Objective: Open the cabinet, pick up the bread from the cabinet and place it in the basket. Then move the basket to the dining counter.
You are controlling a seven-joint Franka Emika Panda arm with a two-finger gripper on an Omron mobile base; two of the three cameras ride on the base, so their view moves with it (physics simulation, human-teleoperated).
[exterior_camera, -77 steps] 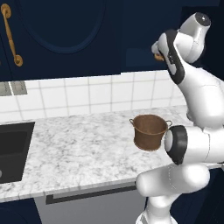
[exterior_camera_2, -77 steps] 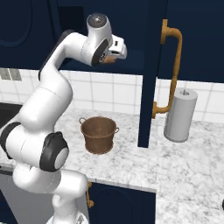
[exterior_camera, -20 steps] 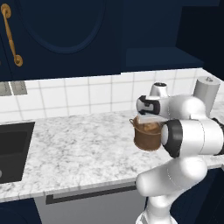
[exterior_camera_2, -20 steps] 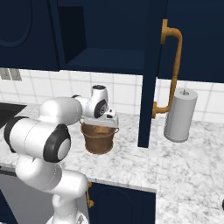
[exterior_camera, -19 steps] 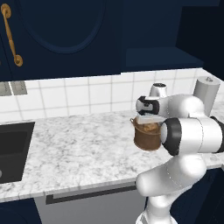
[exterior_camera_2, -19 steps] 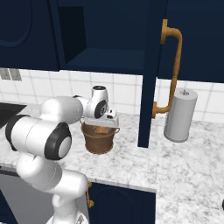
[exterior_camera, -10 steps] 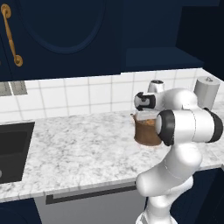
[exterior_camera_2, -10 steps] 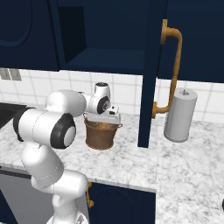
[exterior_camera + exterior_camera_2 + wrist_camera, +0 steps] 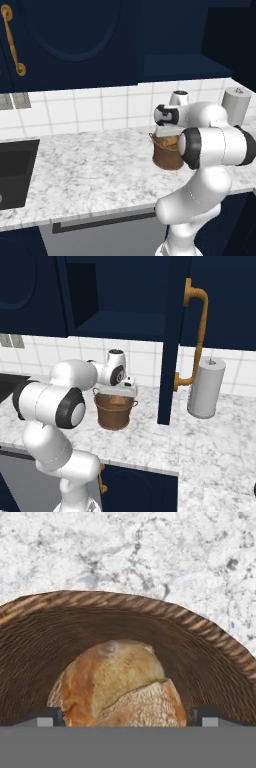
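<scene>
The tool point(image 9: 125, 718), its dark tips spread either side of the small rounded golden-brown bread point(image 9: 117, 684), looks released, though whether the pads touch the crust cannot be told. The bread sits inside the copper-brown woven bucket-shaped basket point(image 9: 116, 411), which stands on the white-grey marble bench point(image 9: 90, 170) about midway between its front edge and the tiled wall. To finish this placing well, lift straight up so the tips clear the rim without dragging the loaf. Beyond, the dark navy cabinet point(image 9: 120, 296) stands open.
</scene>
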